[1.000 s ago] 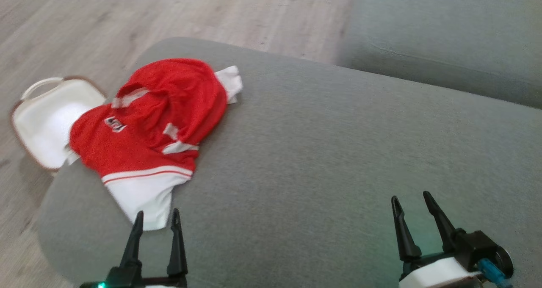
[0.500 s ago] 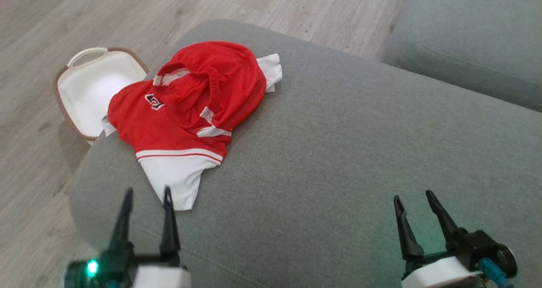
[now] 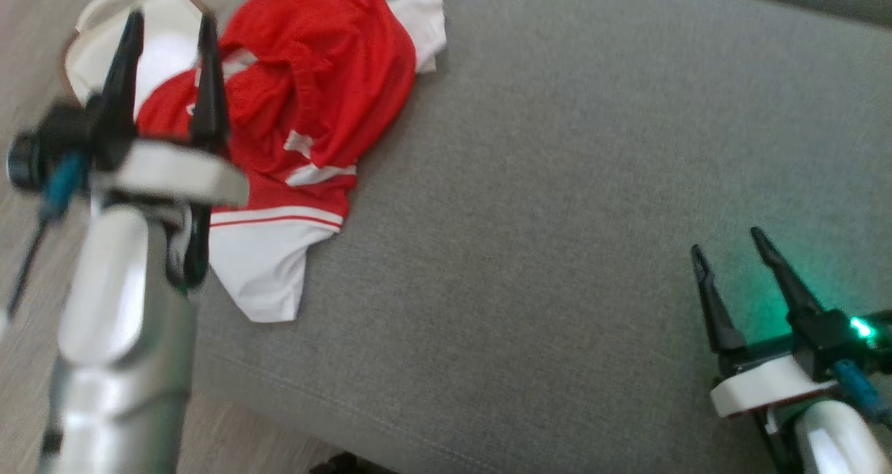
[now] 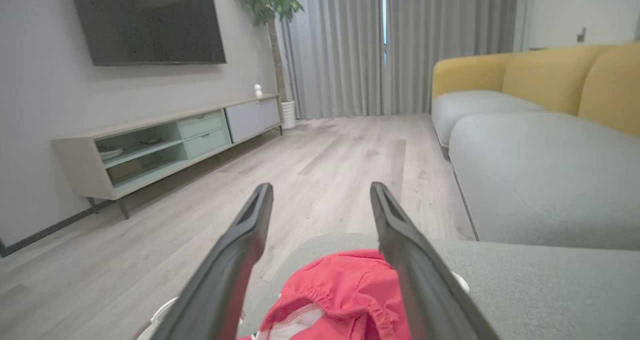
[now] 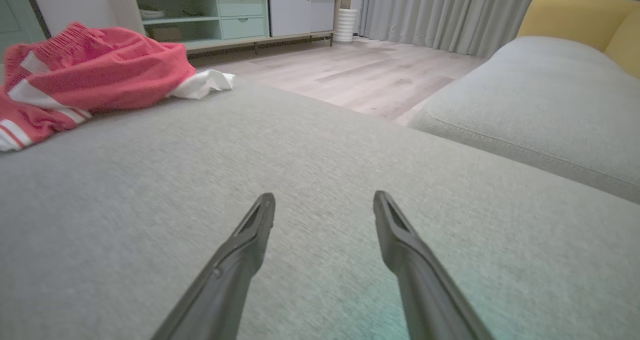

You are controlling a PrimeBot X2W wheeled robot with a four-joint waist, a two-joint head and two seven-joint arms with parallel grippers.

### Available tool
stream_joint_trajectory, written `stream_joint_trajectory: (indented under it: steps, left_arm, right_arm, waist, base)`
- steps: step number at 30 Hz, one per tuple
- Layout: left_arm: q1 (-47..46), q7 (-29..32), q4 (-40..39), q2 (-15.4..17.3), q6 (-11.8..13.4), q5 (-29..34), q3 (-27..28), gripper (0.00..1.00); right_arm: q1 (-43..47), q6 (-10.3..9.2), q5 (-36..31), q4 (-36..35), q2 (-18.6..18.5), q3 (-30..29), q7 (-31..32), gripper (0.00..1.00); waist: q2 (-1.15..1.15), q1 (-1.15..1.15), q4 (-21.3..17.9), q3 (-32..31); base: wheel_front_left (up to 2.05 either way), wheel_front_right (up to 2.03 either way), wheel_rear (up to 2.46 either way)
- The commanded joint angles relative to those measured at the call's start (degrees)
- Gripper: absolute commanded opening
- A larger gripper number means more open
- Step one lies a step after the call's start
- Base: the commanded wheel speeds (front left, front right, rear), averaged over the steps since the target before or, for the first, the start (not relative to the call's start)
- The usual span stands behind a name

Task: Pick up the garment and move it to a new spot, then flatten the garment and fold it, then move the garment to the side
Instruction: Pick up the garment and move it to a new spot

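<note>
The garment [image 3: 306, 104] is a crumpled red piece with white stripes and white ends, bunched on the left part of a grey cushion [image 3: 543, 202]. It also appears in the left wrist view as the garment [image 4: 345, 295] and in the right wrist view as the garment [image 5: 90, 75]. My left gripper [image 3: 171, 17] is raised above the garment's left edge, open, with nothing between its fingers; its jaws [image 4: 320, 192] frame the red cloth below. My right gripper [image 3: 728, 240] hovers open low over the bare cushion at the lower right, seen too in its own view [image 5: 324, 197].
A white basket [image 3: 111, 14] with a brown rim sits on the wood floor beyond the cushion's left edge, behind my left gripper. A second grey seat cushion [image 5: 540, 100] with a yellow backrest lies to the right. A TV cabinet [image 4: 165, 140] stands against the far wall.
My left arm has risen and reached forward, from below the garment's white end to above its left side. The camera has tilted down and shifted. The right gripper stays low and open.
</note>
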Motion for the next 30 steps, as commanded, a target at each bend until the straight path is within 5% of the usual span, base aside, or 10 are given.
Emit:
stream_joint_trajectory:
  steps: [1,8,15,16,17,24,30]
  left_arm:
    - [-5.2,3.3,1.9,2.9,-0.8,-0.4,0.5,1.0]
    - [-12.8,14.1,16.6,4.3,-2.1,-0.9,-3.3,1.0]
    - [-12.0,14.5,23.4,4.1,-2.8,-2.9,-6.6,1.0]
    - [-12.1,13.7,24.3,4.3,-2.8,-3.0,-7.2,0.89]
    - [-12.4,12.5,24.9,4.6,-2.8,-3.0,-7.6,0.0]
    - [-15.3,2.9,24.9,6.7,-2.9,-1.9,-10.4,0.0]
    - [-17.2,1.6,18.4,10.8,-2.9,-1.2,-13.7,0.0]
  right_arm:
    - [-1.8,-0.04,-0.6,-2.0,-2.0,1.3,-0.6,1.0]
    - [-3.3,-0.04,-0.6,-3.2,-5.8,1.5,-0.6,1.0]
    - [-3.6,-0.04,-0.6,-3.9,-6.6,1.1,-0.6,1.0]
    - [-3.6,-0.04,-0.6,-3.9,-6.6,1.0,-0.6,1.0]
    - [-3.7,-0.04,-0.6,-3.9,-6.5,1.1,-0.6,1.0]
    - [-4.2,-0.04,0.0,-2.2,-3.6,1.7,-0.6,1.0]
    - [-4.4,-0.04,0.9,-0.8,1.2,3.2,-0.6,1.0]
  waist:
    - [0.0,-0.02,-1.6,5.5]
    - [0.0,-0.02,-3.4,9.7]
    - [0.0,-0.02,-4.1,11.0]
    - [0.0,-0.02,-4.2,11.1]
    - [0.0,-0.02,-4.2,11.1]
    - [0.0,-0.02,-6.1,6.9]
    - [0.0,-0.02,-11.5,0.5]
  base:
    - [0.0,0.0,0.0]
    - [0.0,0.0,0.0]
    - [0.0,0.0,0.0]
    - [0.0,0.0,0.0]
    - [0.0,0.0,0.0]
    - [0.0,0.0,0.0]
    - [0.0,0.0,0.0]
